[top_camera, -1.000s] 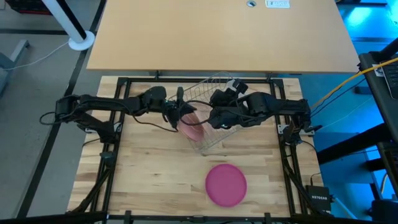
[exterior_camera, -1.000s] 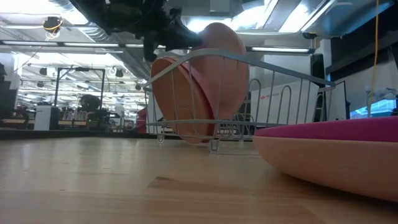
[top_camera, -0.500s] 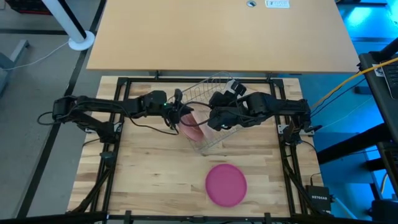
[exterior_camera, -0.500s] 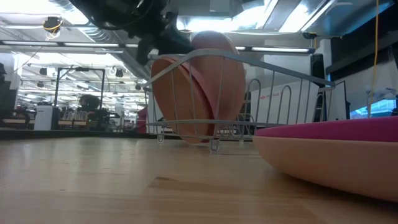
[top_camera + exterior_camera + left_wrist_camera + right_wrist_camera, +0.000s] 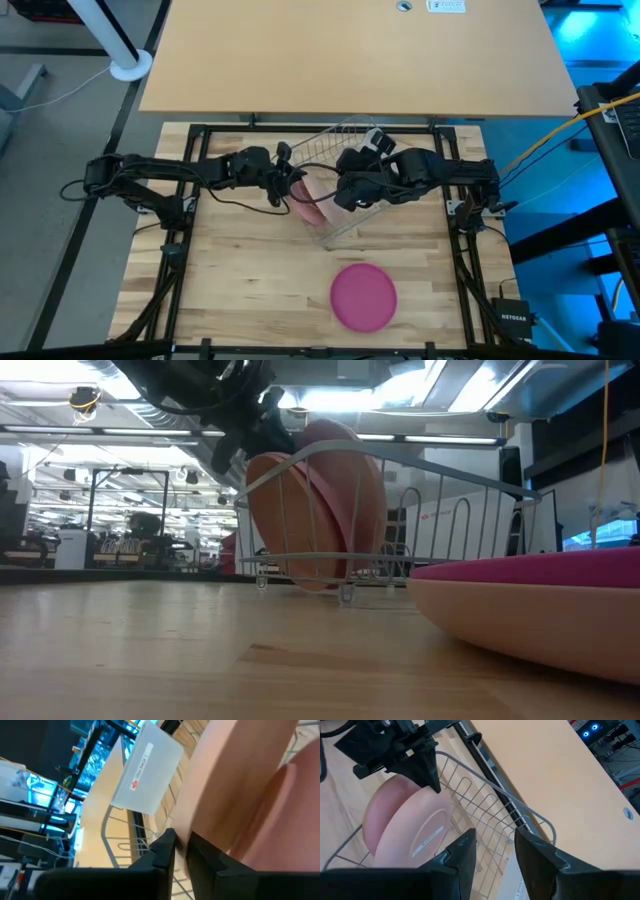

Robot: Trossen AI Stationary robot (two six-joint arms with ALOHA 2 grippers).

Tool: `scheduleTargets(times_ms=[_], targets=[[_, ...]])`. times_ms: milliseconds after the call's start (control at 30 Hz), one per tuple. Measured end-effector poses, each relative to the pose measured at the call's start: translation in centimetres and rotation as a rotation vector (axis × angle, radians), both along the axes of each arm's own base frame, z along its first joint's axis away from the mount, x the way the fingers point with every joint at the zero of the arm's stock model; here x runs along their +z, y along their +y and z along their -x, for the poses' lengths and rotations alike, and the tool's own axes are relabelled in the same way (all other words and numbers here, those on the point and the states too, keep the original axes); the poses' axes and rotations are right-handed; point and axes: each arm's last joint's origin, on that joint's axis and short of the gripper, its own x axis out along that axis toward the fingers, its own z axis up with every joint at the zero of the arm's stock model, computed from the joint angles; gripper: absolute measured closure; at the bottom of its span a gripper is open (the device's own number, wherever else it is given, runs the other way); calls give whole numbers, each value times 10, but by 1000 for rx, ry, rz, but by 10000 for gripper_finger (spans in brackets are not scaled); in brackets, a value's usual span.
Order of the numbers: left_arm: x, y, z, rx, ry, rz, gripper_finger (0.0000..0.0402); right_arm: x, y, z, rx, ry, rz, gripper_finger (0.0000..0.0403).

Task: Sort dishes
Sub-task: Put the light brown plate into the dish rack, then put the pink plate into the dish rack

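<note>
The left tool (image 5: pixel 287 186) is up at the rim of the pale peach plate (image 5: pixel 417 837), its two dark fingers (image 5: pixel 165 851) sitting either side of that rim with only a narrow gap between them; whether they are pinching it or just off it, I cannot tell. That plate stands on edge inside the wire rack (image 5: pixel 345 150) in the middle of the table (image 5: pixel 240 280), and right beside it, also on edge in the rack, is the rose-pink plate (image 5: pixel 285 525), the two leaning close together. Over on the other side, the right tool (image 5: pixel 492 852) hovers above the rack with its fingers spread apart and nothing between them, looking down on the peach plate's back and the left tool beyond it. Out towards the near edge of the table, well apart from the rack, the magenta-pink plate (image 5: pixel 363 296) lies flat on the wood.
</note>
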Motion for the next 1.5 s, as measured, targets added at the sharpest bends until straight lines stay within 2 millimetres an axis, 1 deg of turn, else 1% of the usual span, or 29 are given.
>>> scheduleTargets(times_ms=[233,333,400,633,800,1000,1067,1233,1367,1500], targets=[[-1,2,1,64,8,-15,312,0,0,0,0,0,-1,265],[-1,2,1,107,5,-24,298,0,0,0,1,0,-1,265],[0,0,2,123,6,-23,294,0,0,0,1,0,-1,265],[-1,-10,8,74,72,-6,293,0,0,0,1,0,-1,265],[-5,-11,12,72,133,-3,293,0,0,0,1,0,-1,265],[-3,-11,15,80,139,2,293,-1,1,0,19,7,-37,265],[2,-12,18,83,122,0,293,-1,1,0,21,8,-41,265],[24,-19,31,89,12,30,293,-1,1,0,24,12,-46,265],[42,-32,44,76,-91,93,293,-1,2,0,28,14,-55,265],[53,-48,53,46,-178,220,293,-3,4,0,72,32,-141,265]])
